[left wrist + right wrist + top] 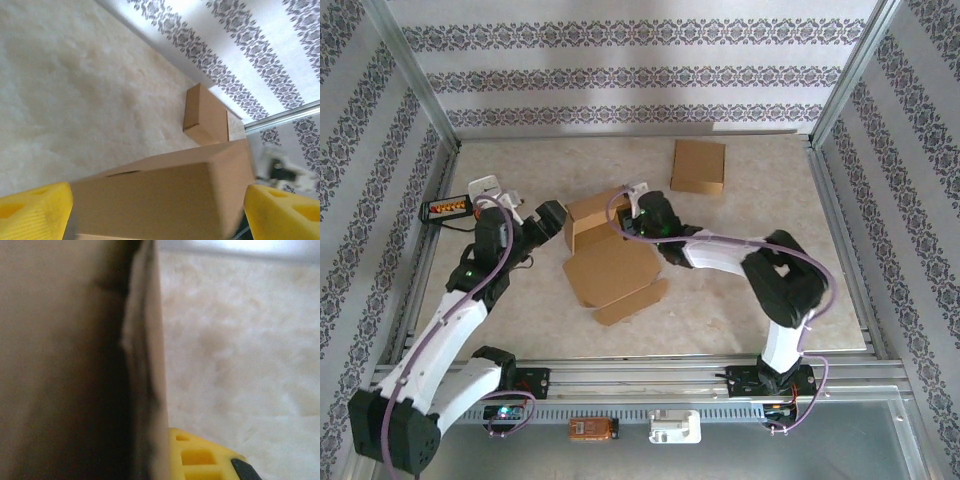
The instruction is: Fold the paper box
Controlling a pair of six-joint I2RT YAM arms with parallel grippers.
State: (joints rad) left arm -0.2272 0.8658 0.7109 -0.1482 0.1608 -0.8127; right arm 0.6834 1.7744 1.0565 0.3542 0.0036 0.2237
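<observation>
The brown paper box [588, 222] stands half-formed at the table's middle, its flat lid panel and flaps [612, 276] spread on the table toward me. My left gripper [556, 222] is at the box's left end. In the left wrist view its yellow fingers [35, 214] stand wide apart astride the box [165, 195], open. My right gripper [636, 214] is at the box's right side. In the right wrist view a cardboard wall [145, 365] lies pressed against the one yellow finger [200, 456] that shows; the other is hidden behind the wall.
A second, closed brown box [698, 166] lies at the back right, also seen in the left wrist view [202, 116]. A small black device with orange lights [445, 208] sits at the left edge. Metal rails [840, 250] and patterned walls border the table.
</observation>
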